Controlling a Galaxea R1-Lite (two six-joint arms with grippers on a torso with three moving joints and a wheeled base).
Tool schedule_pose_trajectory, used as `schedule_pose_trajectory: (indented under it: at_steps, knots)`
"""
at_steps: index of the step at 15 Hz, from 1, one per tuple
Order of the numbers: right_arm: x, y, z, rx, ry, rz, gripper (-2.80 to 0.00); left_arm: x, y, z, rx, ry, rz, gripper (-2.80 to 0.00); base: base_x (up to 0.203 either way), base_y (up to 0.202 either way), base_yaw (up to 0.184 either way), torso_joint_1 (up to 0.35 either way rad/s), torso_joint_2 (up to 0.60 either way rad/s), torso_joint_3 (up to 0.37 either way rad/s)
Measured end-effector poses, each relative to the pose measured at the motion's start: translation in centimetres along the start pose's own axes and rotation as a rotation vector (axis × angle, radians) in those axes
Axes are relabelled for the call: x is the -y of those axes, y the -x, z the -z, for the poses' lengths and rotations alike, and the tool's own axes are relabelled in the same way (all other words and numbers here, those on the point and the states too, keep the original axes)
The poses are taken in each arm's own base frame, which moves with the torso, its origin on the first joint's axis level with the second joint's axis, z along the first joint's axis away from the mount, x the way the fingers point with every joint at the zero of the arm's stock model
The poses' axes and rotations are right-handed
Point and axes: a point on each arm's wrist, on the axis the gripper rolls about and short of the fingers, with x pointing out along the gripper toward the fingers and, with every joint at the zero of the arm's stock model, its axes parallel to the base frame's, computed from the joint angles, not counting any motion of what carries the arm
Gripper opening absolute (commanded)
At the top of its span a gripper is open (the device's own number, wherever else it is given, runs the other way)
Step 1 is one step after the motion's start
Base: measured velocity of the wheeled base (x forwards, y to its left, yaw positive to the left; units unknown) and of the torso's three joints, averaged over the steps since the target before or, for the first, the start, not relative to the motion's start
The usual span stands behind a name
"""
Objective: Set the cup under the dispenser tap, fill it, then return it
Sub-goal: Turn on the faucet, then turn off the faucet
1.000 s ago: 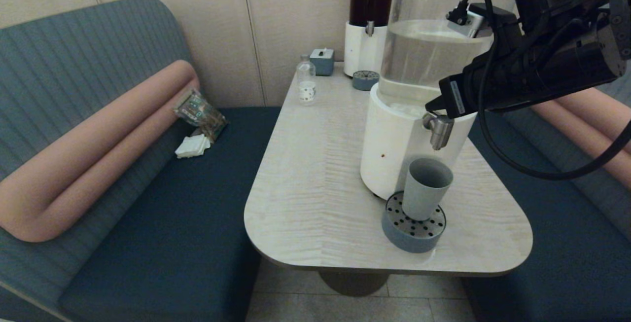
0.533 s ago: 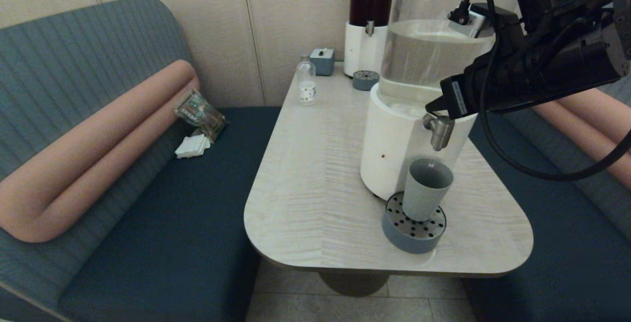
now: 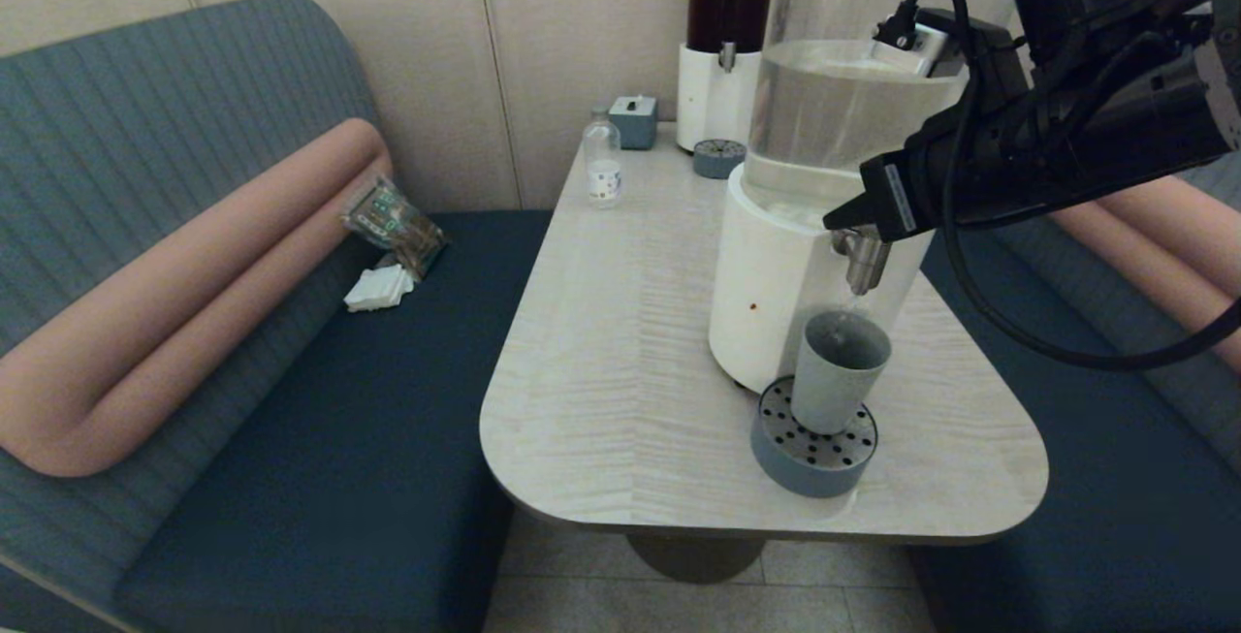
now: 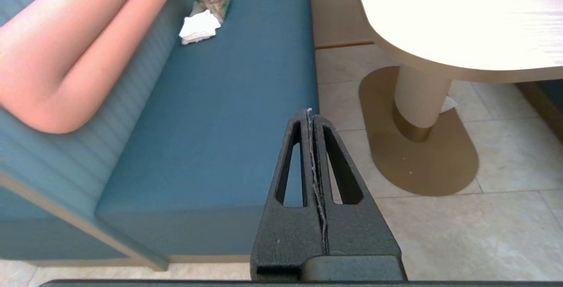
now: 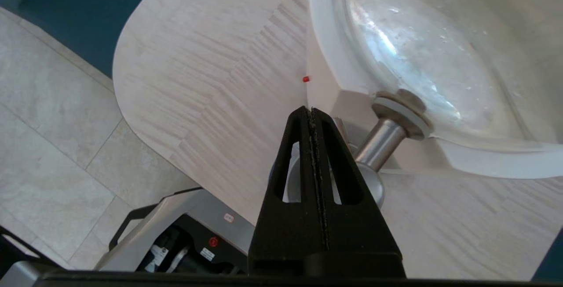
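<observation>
The grey-blue cup [image 3: 839, 371] stands upright on a round perforated drip tray [image 3: 776, 458], directly below the brushed-silver dispenser tap [image 3: 861, 260] of the big white-based dispenser [image 3: 776, 294]. A thin trickle hangs between spout and cup rim. My right gripper [image 3: 836, 220] is shut, empty, its tip resting on top of the tap. In the right wrist view the shut right gripper [image 5: 310, 110] lies over the tap [image 5: 380, 144] and hides most of the cup. My left gripper [image 4: 310, 113] is shut and parked low, over the floor beside the sofa seat.
A dark-red-liquid dispenser [image 3: 727, 32], a second drip tray [image 3: 718, 157], a grey box [image 3: 635, 119] and a small clear bottle [image 3: 602, 168] stand at the table's far end. A snack packet [image 3: 393, 221] and napkins [image 3: 380, 287] lie on the left sofa. The cup's tray sits near the table's front edge.
My right gripper has come slightly down and left onto the tap's top. A thin trickle now shows under the spout. The cup has not moved.
</observation>
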Motion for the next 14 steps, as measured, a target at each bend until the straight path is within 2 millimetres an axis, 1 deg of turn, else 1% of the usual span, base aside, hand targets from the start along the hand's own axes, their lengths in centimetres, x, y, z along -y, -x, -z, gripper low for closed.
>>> schedule_pose_trajectory:
  at_steps: [3, 5, 7, 9, 11, 12, 14]
  knots:
    - [0.0, 0.8, -0.3, 0.028, 0.000, 0.001, -2.80, 0.0, 0.0, 0.0, 0.000, 0.000, 0.000, -2.80, 0.000, 0.000, 0.000, 0.000, 0.00, 0.000]
    - [-0.4, 2.1, -0.5, 0.055, 0.005, -0.014, -2.80, 0.0, 0.0, 0.0, 0.000, 0.000, 0.000, -2.80, 0.000, 0.000, 0.000, 0.000, 0.00, 0.000]
    - [-0.8, 3.9, -0.4, 0.077, 0.012, -0.027, -2.80, 0.0, 0.0, 0.0, 0.000, 0.000, 0.000, -2.80, 0.000, 0.000, 0.000, 0.000, 0.00, 0.000]
    - [-1.1, 6.4, 0.0, 0.105, 0.012, -0.025, -2.80, 0.0, 0.0, 0.0, 0.000, 0.000, 0.000, -2.80, 0.000, 0.000, 0.000, 0.000, 0.00, 0.000]
    - [-1.1, 9.4, 1.0, 0.138, 0.008, 0.010, -2.80, 0.0, 0.0, 0.0, 0.000, 0.000, 0.000, -2.80, 0.000, 0.000, 0.000, 0.000, 0.00, 0.000]
    - [-1.0, 11.1, 1.8, 0.152, 0.006, 0.045, -2.80, 0.0, 0.0, 0.0, 0.000, 0.000, 0.000, -2.80, 0.000, 0.000, 0.000, 0.000, 0.00, 0.000]
    - [-0.2, 14.6, 4.1, 0.175, -0.015, 0.156, -2.80, 0.0, 0.0, 0.0, 0.000, 0.000, 0.000, -2.80, 0.000, 0.000, 0.000, 0.000, 0.00, 0.000]
